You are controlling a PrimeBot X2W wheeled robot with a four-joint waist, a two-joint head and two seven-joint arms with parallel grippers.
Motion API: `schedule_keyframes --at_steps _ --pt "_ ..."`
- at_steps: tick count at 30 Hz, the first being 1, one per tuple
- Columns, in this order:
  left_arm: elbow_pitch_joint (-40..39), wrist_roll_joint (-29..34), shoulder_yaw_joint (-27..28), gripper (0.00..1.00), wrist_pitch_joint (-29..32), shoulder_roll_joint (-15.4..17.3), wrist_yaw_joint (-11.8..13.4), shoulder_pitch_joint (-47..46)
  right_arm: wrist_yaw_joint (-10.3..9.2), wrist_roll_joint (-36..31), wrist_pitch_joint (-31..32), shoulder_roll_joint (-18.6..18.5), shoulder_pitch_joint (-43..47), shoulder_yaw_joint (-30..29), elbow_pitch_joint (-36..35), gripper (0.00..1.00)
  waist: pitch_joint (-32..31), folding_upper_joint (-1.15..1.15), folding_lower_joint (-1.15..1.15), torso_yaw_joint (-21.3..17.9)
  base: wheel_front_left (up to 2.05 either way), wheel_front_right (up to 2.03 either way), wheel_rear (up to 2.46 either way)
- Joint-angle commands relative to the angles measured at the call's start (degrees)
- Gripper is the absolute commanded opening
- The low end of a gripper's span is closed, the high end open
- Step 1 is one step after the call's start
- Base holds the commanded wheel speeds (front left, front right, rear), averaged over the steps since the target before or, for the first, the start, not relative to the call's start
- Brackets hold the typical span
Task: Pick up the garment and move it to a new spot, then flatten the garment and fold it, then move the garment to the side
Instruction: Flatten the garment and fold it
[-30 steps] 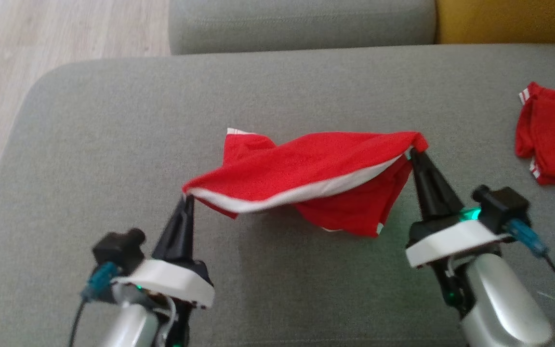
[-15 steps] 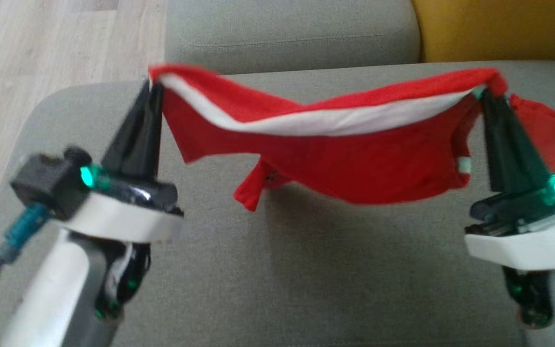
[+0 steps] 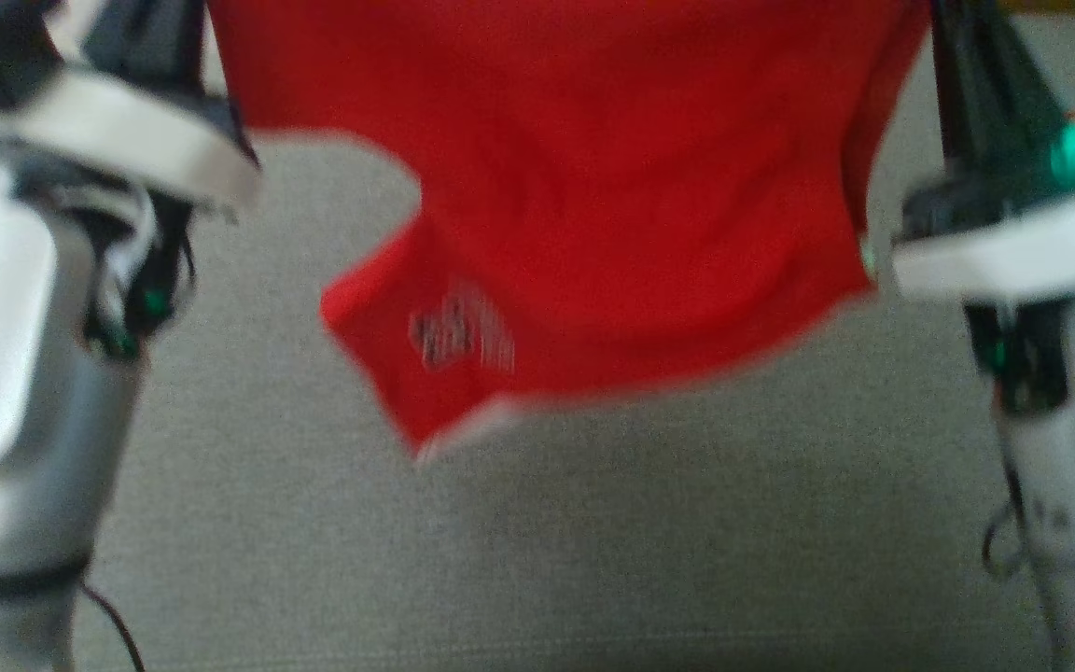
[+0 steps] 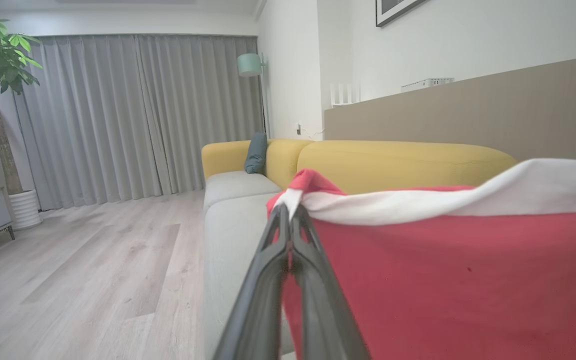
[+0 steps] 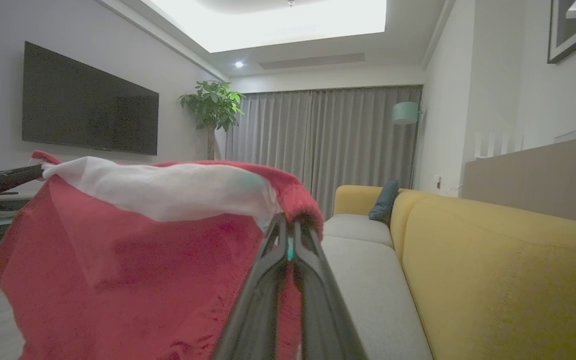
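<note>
Fabric of the garment [image 3: 593,168] is bright red, and it hangs spread like a curtain between my two grippers, over the grey sofa seat [image 3: 593,560]. I cannot tell whether its lower edge touches the cushion. A broad white band [image 4: 418,205] runs along the top edge, sagging slightly between the grips. My left gripper [image 4: 288,207] is clenched on one upper corner of that band, my right gripper [image 5: 290,222] on the other. In the head view the cloth is blurred; a small dark-and-white printed mark [image 3: 458,336] sits near its lower left corner, above a thin white trim.
</note>
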Motion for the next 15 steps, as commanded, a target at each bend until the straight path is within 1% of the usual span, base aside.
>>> schedule_keyframes --at_steps 1,6,8,9,10,12,15 --pt "0.37 0.53 3.28 0.00 -0.77 2.03 -0.57 -6.58 0.37 -0.19 -1.08 -0.53 -6.04 1.67 0.80 0.00 3.84 0.00 0.00 -0.65 0.00 0.00 0.00" --pt "10.58 3.52 3.63 0.00 -4.44 2.21 -1.46 -20.78 0.37 -3.41 -6.47 1.43 -23.50 4.19 15.65 0.00 9.30 0.00 0.00 -1.33 0.00 0.00 0.00" --pt "14.12 4.66 3.64 0.00 -6.60 1.89 -1.52 -25.98 0.37 -5.58 -9.53 2.65 -29.49 4.12 21.44 0.00 11.31 0.00 0.00 -1.33 0.00 0.00 0.00" --pt "15.83 4.72 3.29 0.00 -7.59 1.36 -2.17 -27.94 0.37 -6.21 -10.62 3.45 -31.81 3.91 24.37 0.00 12.23 0.00 0.00 -1.14 0.00 0.00 0.00" --pt "17.61 4.83 2.78 0.00 -8.15 0.81 -2.71 -29.35 0.37 -6.72 -11.40 4.26 -33.67 3.77 27.09 0.00 13.16 0.00 0.00 -0.85 0.00 0.00 0.00" --pt "20.91 5.10 2.19 0.00 -9.81 -0.14 -2.96 -30.76 0.37 -7.81 -12.47 5.27 -36.06 4.35 32.17 0.00 14.73 0.00 0.00 -0.20 0.00 0.00 0.00" --pt "25.60 3.57 2.16 0.00 -12.39 -2.12 -3.56 -28.94 0.37 -8.28 -13.91 6.31 -36.44 4.98 38.79 0.00 16.33 0.00 0.00 0.83 0.00 0.00 0.00"
